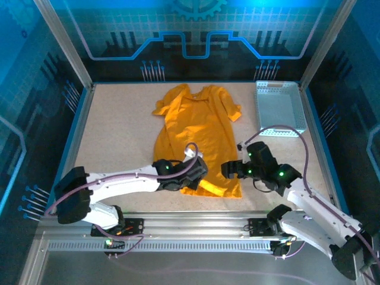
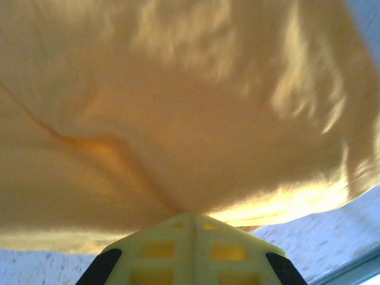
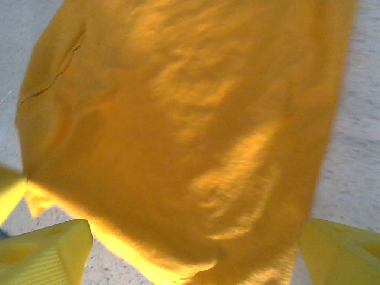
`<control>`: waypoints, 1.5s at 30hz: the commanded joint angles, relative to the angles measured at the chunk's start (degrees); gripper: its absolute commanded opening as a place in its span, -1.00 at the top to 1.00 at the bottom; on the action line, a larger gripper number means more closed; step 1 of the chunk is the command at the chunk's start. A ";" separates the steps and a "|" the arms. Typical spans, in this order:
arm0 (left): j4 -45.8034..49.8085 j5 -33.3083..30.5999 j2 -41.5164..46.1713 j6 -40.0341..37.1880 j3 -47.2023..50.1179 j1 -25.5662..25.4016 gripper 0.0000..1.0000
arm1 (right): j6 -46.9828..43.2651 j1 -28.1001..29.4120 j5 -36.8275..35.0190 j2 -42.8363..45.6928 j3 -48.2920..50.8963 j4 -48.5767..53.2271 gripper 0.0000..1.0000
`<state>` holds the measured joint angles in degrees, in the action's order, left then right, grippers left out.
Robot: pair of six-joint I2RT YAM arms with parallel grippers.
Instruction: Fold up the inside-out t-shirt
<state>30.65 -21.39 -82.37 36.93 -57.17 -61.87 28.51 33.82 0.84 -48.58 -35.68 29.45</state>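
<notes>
The speckled beige counter [image 1: 119,136] fills the floor of the enclosure. In its middle lies the inside-out t-shirt [image 1: 193,127], orange-yellow and spread mostly flat. Its collar and short sleeves are at the far end and its hem is at the near end, close to the arms. A pale perforated basket [image 1: 279,107] stands at the far right of the counter, near the shirt's right sleeve but apart from it.

The left gripper [image 1: 200,177] sits at the near hem, left of its middle. Its jaws are pressed together on the edge of the fabric. In the left wrist view the cloth rises from the pinch at the left gripper's tips [image 2: 190,221], clear of the counter beneath, and a small roll of hem is turned up beside the grip.

The right gripper [image 1: 228,171] is at the near right corner of the hem with its jaws spread wide and nothing in them. Its yellow fingers [image 3: 47,249] stand either side of a narrow strip of cloth there. Whether they touch the cloth I cannot tell.
</notes>
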 commanded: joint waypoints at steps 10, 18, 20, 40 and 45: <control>-5.66 2.20 -1.34 -4.31 -8.34 7.57 1.00 | 3.65 22.81 -2.08 -6.53 6.71 -22.69 -0.52; -5.62 3.72 -0.96 -4.72 -9.64 7.81 1.00 | 8.09 28.13 -9.03 -22.25 7.60 -39.01 -0.34; -5.58 3.80 -0.12 -4.35 -9.12 7.77 1.00 | 8.29 27.99 -13.19 -24.77 8.76 -42.95 -0.31; -4.88 7.48 6.64 -6.59 -7.47 8.24 1.00 | 10.77 16.40 -21.96 -19.46 14.29 -43.16 -0.10; -0.87 6.87 1.36 -10.21 -7.25 8.68 1.00 | 8.62 15.23 -20.92 -18.53 12.56 -39.42 -0.20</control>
<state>26.04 -15.09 -77.89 30.28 -65.43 -53.71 37.50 49.47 -20.36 -67.85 -21.85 -13.10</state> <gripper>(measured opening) 0.051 0.595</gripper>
